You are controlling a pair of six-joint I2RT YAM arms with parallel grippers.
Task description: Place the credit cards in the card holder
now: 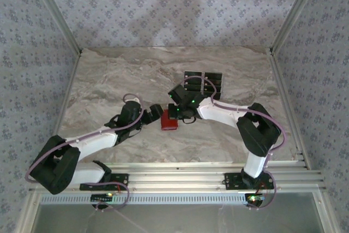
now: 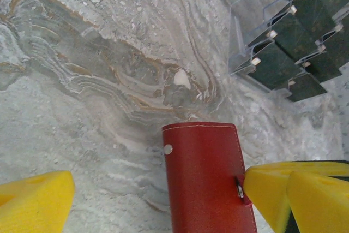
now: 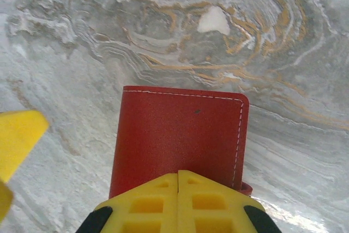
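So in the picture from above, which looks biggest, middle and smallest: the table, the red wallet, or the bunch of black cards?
1. The table, by far the biggest.
2. The bunch of black cards, counted all together.
3. The red wallet, smaller than the bunch.
One card alone looks close to the wallet's size, so that pair stays unsure.

The left arm [image 1: 90, 141] and right arm [image 1: 221, 111] have white links, black joints, lilac cables [image 1: 130, 95]; the right gripper [image 3: 178, 175] is yellow.
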